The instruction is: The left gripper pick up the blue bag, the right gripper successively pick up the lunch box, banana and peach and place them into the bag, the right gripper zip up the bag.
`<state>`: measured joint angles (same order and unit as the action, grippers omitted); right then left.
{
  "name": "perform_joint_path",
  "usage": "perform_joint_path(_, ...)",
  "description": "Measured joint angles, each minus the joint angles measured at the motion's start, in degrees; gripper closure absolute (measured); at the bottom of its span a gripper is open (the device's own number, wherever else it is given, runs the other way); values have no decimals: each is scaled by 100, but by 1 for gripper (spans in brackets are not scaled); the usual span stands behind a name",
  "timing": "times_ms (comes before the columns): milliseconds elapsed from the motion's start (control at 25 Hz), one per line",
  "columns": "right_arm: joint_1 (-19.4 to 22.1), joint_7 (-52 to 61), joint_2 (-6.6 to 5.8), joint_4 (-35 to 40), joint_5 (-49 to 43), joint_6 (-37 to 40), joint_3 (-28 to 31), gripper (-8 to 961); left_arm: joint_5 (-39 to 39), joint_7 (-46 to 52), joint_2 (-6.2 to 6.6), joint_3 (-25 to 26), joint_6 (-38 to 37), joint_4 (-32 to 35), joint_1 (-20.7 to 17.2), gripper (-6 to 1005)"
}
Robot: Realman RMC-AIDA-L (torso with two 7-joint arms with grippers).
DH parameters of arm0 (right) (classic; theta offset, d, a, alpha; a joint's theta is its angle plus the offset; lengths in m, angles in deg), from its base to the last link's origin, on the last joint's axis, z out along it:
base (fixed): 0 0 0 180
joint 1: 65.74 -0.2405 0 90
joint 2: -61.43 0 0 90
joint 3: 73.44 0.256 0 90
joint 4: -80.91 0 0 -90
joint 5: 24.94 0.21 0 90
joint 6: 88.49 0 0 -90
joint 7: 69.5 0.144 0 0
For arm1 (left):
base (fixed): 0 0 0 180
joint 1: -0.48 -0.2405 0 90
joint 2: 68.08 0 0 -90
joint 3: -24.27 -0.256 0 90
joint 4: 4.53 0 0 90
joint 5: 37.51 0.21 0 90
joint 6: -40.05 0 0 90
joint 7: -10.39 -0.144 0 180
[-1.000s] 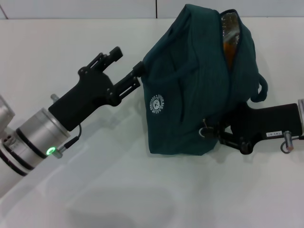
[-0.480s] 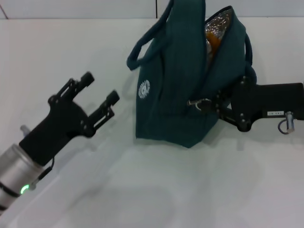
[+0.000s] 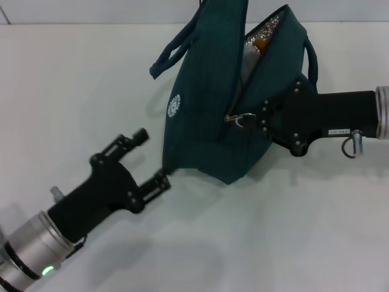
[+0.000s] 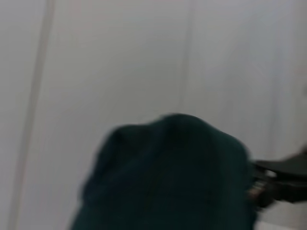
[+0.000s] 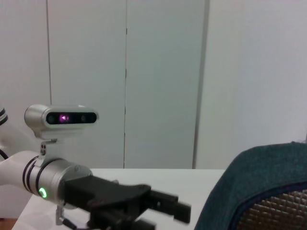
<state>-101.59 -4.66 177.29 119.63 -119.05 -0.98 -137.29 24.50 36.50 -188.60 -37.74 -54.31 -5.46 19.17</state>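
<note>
Blue bag [image 3: 206, 115] upright; right gripper [image 3: 258, 118] fingers clamped on zipper pull [image 3: 243, 118]; left gripper [image 3: 152, 159] fingers apart beside bag.

Bag [image 3: 213, 121] btwn grippers; fruit, probably, inside.

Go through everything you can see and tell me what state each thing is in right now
blue bag: standing on the table, tilted, zipper partly open, orange item showing inside.
zipper pull: metal ring, at the right gripper's tips.
left gripper: jaws open, one tip at the bag's lower corner, holding nothing.
right gripper: against the bag's side at the zipper; jaws hidden.
</note>
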Motion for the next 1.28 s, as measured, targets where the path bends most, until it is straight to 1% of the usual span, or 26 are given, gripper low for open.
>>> perform_joint_path(120, -14, -6, 6, -4, 2, 0, -4, 935, 12, -8, -1, -286, -6, 43, 72, 244)
perform_joint_path(280, -21, -8, 6, -4, 29, 42, -17, 935, -43, -17, -15, -276, 61, 0, 244, 245)
perform_joint_path(440, 3, -10, 6, -3, 74, 51, -33, 935, -191, 53, -22, -246, 326, -29, 425, 245)
perform_joint_path(680, 44, -12, 6, -4, 196, 61, -75, 936, -201, 60, -25, -247, 646, -56, 620, 245)
perform_joint_path(880, 64, -14, 6, -5, 216, 71, -76, 936, -197, 60, -19, -250, 718, -60, 663, 375)
perform_joint_path(1120, 90, -15, 6, -5, 241, 81, -75, 936, -215, 8, 10, -250, 721, -28, 636, 619)
perform_joint_path(1280, 195, -46, 6, 43, 389, 87, -74, 936, -218, -58, 18, -259, 725, -18, 639, 702)
